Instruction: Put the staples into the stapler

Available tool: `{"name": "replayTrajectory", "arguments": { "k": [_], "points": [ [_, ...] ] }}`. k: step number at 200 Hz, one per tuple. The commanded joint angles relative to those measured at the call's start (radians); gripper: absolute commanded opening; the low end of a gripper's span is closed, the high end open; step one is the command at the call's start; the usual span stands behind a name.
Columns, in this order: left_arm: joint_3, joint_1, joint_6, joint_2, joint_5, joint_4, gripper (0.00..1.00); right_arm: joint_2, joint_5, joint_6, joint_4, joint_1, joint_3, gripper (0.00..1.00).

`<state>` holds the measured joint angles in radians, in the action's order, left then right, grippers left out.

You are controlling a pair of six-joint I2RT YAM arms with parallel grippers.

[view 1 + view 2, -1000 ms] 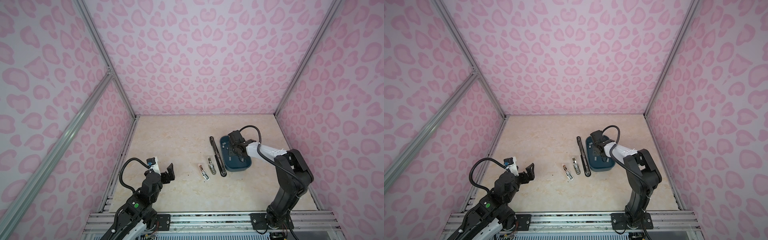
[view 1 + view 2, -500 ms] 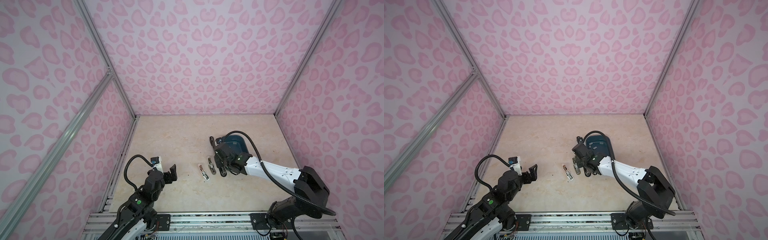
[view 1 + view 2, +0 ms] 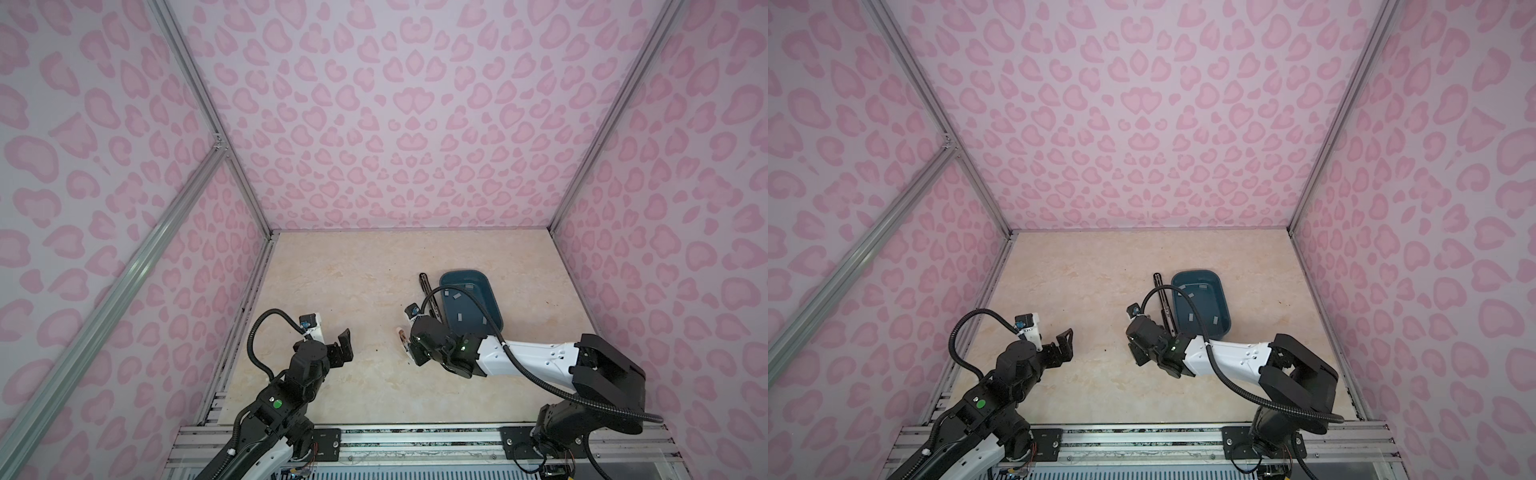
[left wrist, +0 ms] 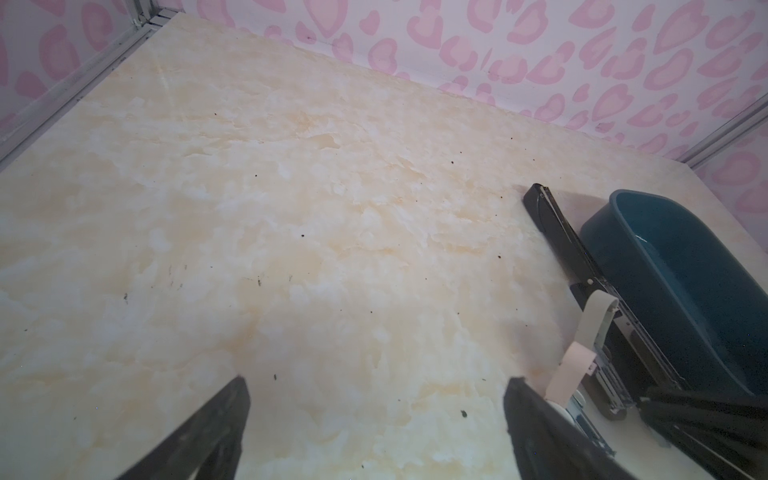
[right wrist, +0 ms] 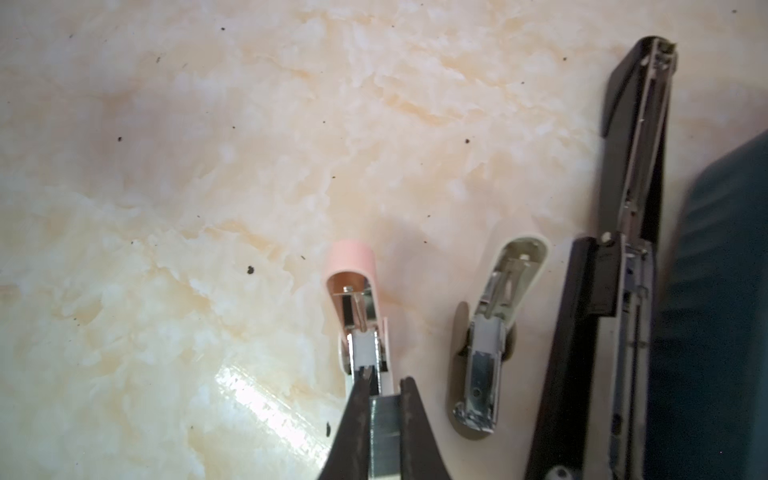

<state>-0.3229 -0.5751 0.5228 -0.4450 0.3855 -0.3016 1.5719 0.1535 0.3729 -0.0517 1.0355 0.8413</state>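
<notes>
Three pink-spotted walls (image 3: 395, 124), marbled beige tabletop (image 3: 332, 286)

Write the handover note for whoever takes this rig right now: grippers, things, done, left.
Left gripper: open, empty, hovering over bare table.
Right gripper: shut on a staple strip, over the open pink stapler; contact unclear.
Things: beige stapler and long black stapler lie open beside it; more staple strips sit in the teal tray.
Done: one strip picked up.
Left: seat it in the pink stapler. Whether any stapler is already loaded is unclear.
</notes>
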Motion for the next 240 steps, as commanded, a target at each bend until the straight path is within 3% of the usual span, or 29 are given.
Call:
{"name": "replayTrajectory", "arguments": {
  "k": [1, 106, 154, 240],
  "points": [
    [-0.005, 0.001, 0.003, 0.000, 0.015, 0.007, 0.96, 0.031, -0.030, -0.012, 0.116, 0.009, -0.018, 0.09],
    [-0.024, 0.001, -0.012, -0.085, 0.008, 0.039, 0.96, 0.051, 0.037, -0.036, 0.112, 0.012, -0.037, 0.07],
    [-0.021, 0.001, -0.010, -0.070, 0.004, 0.037, 0.96, 0.000, 0.076, -0.030, 0.128, 0.035, -0.088, 0.08],
    [-0.015, 0.001, -0.009, -0.049, 0.003, 0.033, 0.96, 0.062, 0.073, -0.018, 0.125, 0.046, -0.059, 0.07]
  ]
}}
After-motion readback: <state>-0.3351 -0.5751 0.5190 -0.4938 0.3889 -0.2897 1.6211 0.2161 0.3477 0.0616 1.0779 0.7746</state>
